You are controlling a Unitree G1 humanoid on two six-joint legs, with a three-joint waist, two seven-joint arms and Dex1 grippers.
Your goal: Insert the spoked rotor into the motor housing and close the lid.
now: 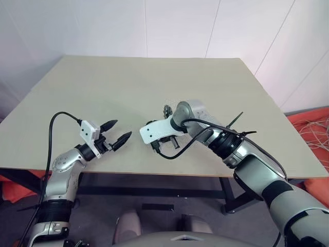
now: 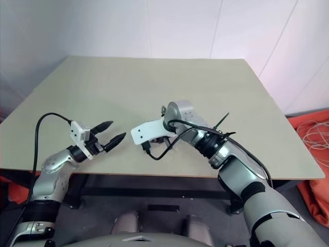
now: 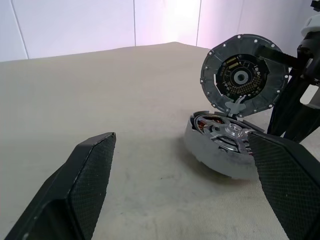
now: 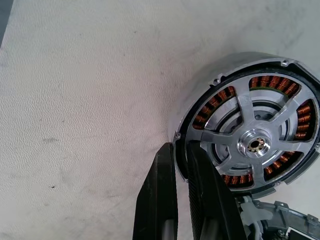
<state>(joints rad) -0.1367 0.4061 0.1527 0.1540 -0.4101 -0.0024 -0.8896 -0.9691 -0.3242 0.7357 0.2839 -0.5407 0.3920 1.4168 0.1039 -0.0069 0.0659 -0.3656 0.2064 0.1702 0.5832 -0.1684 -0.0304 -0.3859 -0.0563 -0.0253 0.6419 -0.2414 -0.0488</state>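
the rotor sits inside the housing on the table, copper windings showing between its spokes. the lid stands upright, hinged open. the right gripper pinches the housing's rim, fingers nearly together. the left gripper hovers nearby, spread wide, empty.

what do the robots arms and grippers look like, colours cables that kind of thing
Both arms are silver-grey metal segments with black ribbed joint bands. The left gripper has two black pointed fingers with a cross-hatched pad texture, and a white boxy camera mount behind them. A black cable loops from that mount back down the arm. The right gripper has the same black fingers, a white bracket at the wrist, looped black cables and a black zip tie.
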